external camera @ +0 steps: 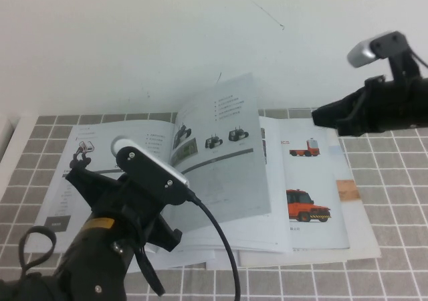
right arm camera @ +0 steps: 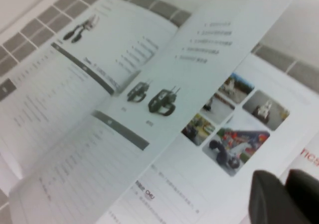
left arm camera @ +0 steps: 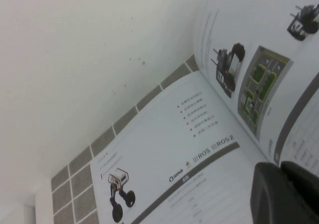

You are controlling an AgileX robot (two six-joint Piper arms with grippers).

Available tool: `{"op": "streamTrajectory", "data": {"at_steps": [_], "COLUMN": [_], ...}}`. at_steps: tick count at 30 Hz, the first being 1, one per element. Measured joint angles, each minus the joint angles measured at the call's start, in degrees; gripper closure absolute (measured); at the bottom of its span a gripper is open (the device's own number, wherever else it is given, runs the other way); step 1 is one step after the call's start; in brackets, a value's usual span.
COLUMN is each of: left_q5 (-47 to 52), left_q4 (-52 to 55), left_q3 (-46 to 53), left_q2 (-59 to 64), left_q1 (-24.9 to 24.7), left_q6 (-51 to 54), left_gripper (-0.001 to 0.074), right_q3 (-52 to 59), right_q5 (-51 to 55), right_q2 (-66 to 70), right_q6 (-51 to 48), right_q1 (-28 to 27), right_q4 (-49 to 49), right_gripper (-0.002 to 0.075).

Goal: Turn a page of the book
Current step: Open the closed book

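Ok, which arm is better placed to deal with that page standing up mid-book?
Probably the left. The left gripper hangs raised over the book, right beside the standing page near the spine. The right gripper hangs raised beyond the book's far right side, touching nothing.

The flat left-hand page (left arm camera: 199,149) of the book (external camera: 160,174) carries, in the left wrist view, a heading line reading "ROS" and "ROS 2" above its dark grey bar (left arm camera: 189,176). Most other print stays unreadable.
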Motion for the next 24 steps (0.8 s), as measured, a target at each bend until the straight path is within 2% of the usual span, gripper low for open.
{"op": "streamTrajectory", "data": {"at_steps": [3,6,9,13,19,22,24], "left_q5": [1.97,8.62,12.82,17.14,21.66,20.55,20.0], "left_q4": [0.93,8.57,25.23,51.55,87.24,101.82,107.9], "left_q3": [0.0,0.0,-0.12,-2.24,-9.43,-11.34,-11.8], "left_q2": [-0.86,-0.23,2.89,8.69,17.87,21.03,21.88], "left_q1": [1.21,6.39,14.09,20.94,22.23,22.23,22.23], "left_q6": [0.13,-5.08,-22.82,-48.1,-81.0,-94.62,-100.48], "left_gripper": [0.0739,0.0739,0.0739,0.0739,0.0739,0.0739,0.0739], "right_q3": [0.0,0.0,0.0,0.0,0.0,0.0,0.0], "right_q5": [2.22,5.96,9.22,6.87,-0.32,-1.49,-2.69], "right_q2": [-4.29,-7.51,-8.64,-8.43,-6.46,-5.19,-4.13], "right_q6": [-0.93,-1.8,-2.15,-2.23,-3.72,-4.31,-4.56], "right_q1": [-1.01,-0.21,2.75,8.41,15.81,17.45,17.86], "right_q4": [-0.1,-0.1,-0.1,-0.33,1.13,1.68,1.89], "right_gripper": [0.0692,0.0715,0.072,0.0725,0.0726,0.0726,0.0726]}}
